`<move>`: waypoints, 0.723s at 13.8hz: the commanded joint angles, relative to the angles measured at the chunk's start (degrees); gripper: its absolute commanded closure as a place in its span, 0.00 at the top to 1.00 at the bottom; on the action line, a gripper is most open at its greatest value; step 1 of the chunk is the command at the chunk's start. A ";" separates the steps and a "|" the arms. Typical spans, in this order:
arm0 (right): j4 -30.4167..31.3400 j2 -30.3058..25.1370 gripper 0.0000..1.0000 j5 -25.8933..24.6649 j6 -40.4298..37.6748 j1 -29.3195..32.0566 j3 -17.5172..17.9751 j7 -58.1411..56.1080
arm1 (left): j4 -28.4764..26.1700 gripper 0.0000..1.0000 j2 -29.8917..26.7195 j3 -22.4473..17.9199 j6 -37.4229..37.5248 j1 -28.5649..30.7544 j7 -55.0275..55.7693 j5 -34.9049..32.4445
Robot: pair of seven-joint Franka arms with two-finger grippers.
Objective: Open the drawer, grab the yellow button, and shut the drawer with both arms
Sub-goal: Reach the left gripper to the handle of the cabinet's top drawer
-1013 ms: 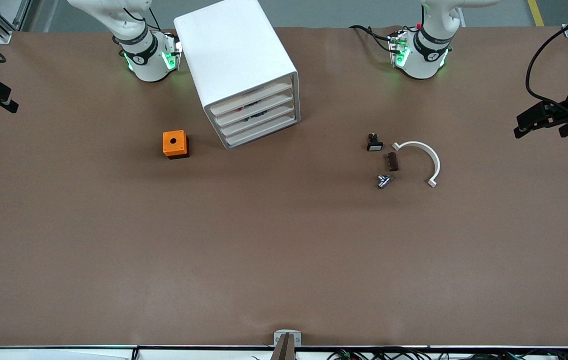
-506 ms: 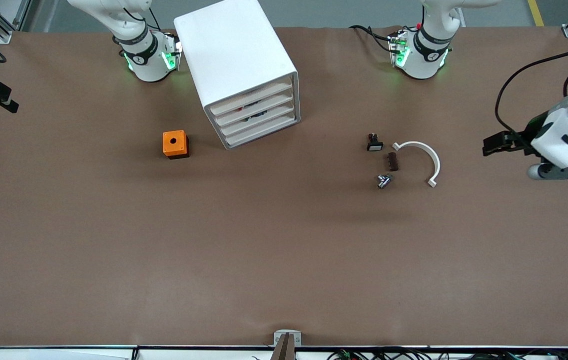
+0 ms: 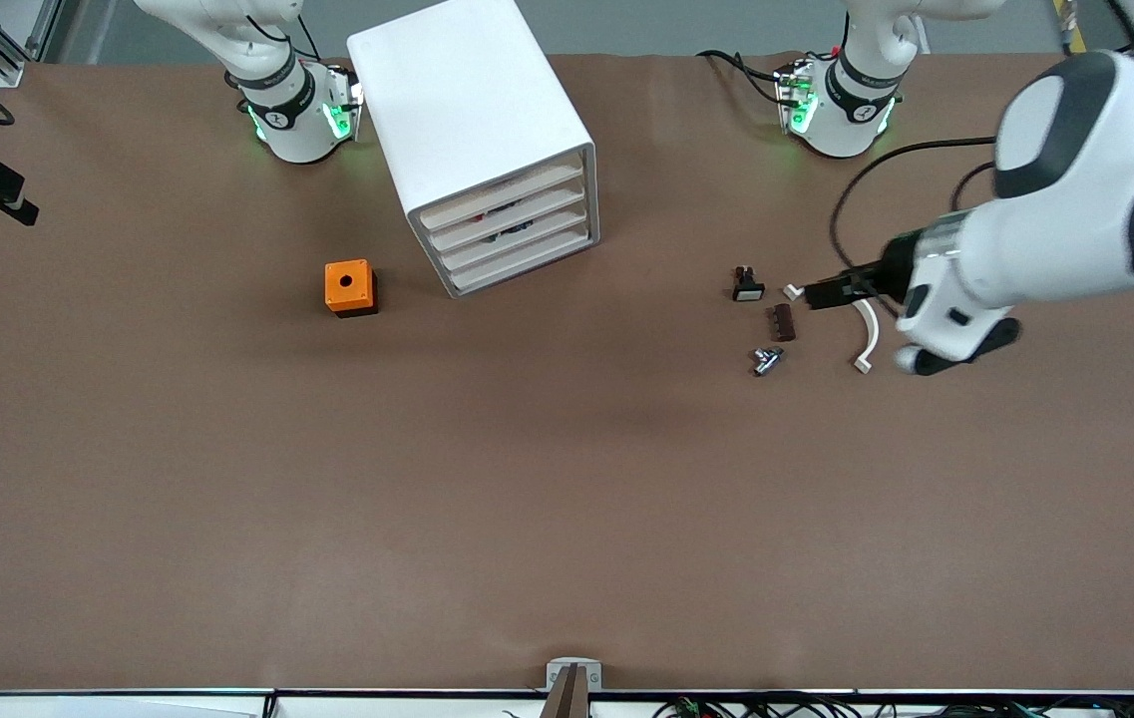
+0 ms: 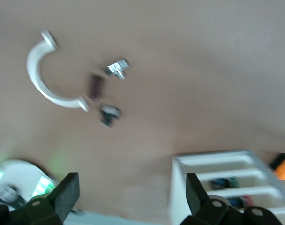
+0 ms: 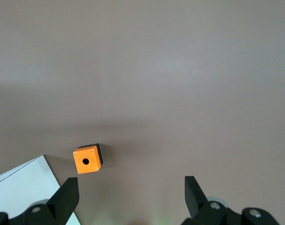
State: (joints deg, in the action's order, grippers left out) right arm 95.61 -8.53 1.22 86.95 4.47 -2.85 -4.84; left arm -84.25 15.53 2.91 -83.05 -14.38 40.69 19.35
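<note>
The white cabinet stands near the right arm's base, and all its drawers are shut. The drawer is the uppermost one. The button is hidden; only dim dark and red bits show in the gaps between the drawer fronts. My left gripper is open and empty, up over the white curved bracket. In the left wrist view its fingers stand wide apart, with the cabinet farther off. My right gripper is open and empty and waits at the right arm's end of the table.
An orange cube with a hole sits beside the cabinet and shows in the right wrist view. Beside the bracket lie a small black part with a white face, a brown piece and a metal piece.
My left arm has swung in from its end of the table toward the middle, and its gripper is now over the white bracket. The right arm has not moved.
</note>
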 commanded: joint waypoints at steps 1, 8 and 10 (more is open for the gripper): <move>1.07 -1.13 1.00 0.09 0.23 0.10 0.13 -0.61 | 6.72 1.00 7.48 -0.27 2.19 -3.53 13.22 5.25; 1.07 -1.13 1.00 0.09 0.15 0.10 0.13 -0.61 | 7.61 1.00 17.94 2.18 2.28 -9.61 53.64 22.47; 1.07 -1.13 1.00 0.18 0.15 0.10 0.13 -0.61 | 7.70 1.00 21.63 3.42 2.28 -9.53 62.72 27.21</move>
State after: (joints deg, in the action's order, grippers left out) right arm 95.67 -8.53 1.22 86.93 4.47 -2.85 -4.84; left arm -79.13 33.16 5.63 -82.60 -24.31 95.78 42.75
